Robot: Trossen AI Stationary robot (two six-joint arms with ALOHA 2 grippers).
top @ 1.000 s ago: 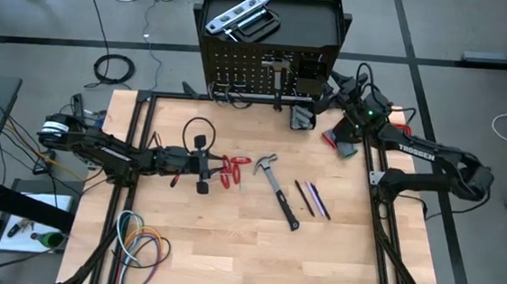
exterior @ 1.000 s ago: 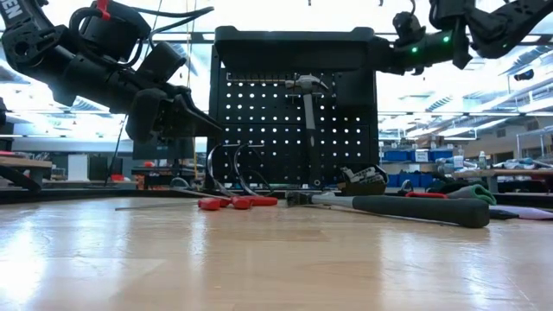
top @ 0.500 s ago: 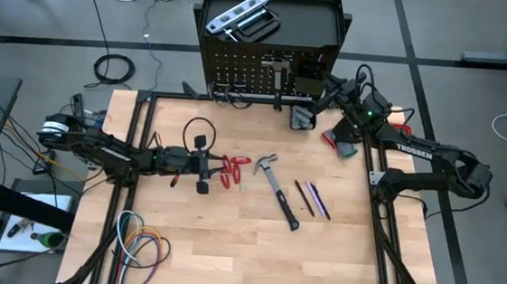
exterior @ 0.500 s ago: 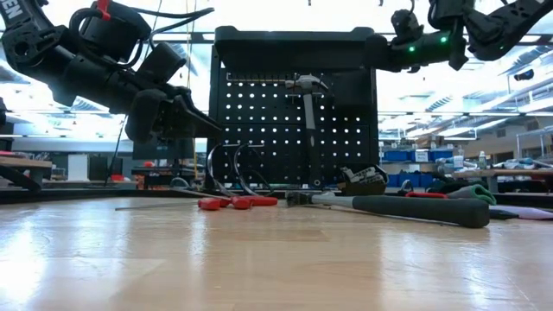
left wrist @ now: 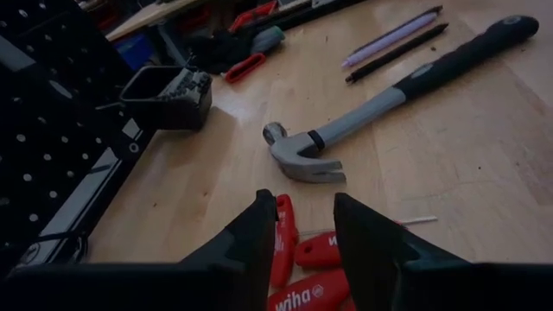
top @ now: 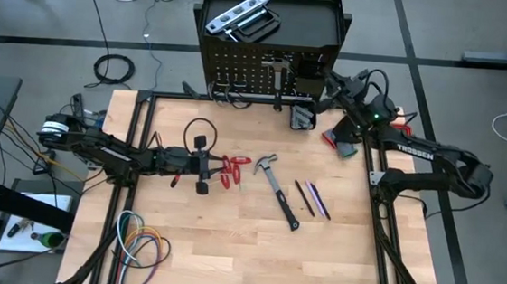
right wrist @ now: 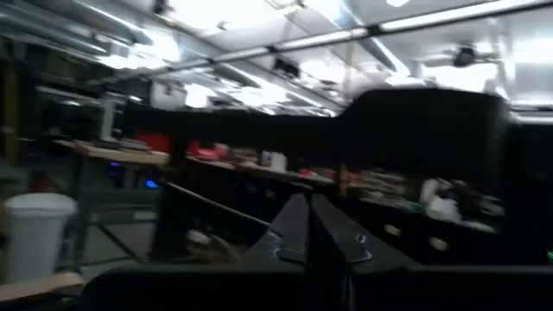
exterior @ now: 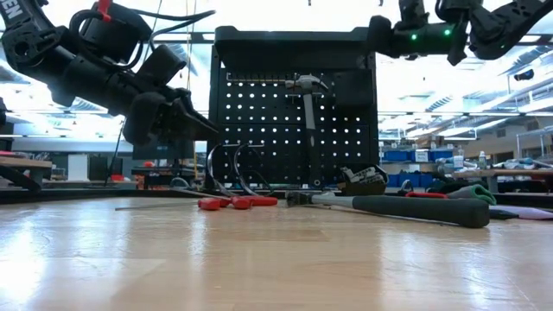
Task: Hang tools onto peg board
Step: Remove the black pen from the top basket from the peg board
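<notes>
While the right claw [top: 334,79] sits pinched shut, empty, by the peg board [top: 250,74], left claw [left wrist: 298,226], part-open, hovers directly over red-handled drivers [left wrist: 298,259]; claw hammer [left wrist: 380,108] lies just ahead.

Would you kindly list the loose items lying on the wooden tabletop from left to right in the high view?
Coloured cable coil → red-handled drivers → hammer → dark screwdriver → purple pen-like tool.

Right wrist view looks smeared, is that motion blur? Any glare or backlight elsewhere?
Right wrist view: whole room smeared, only the shut right claw fairly crisp. Low view: bright backlight silhouettes the peg board; sheen on the table. Left wrist view: near fingers soft.
</notes>
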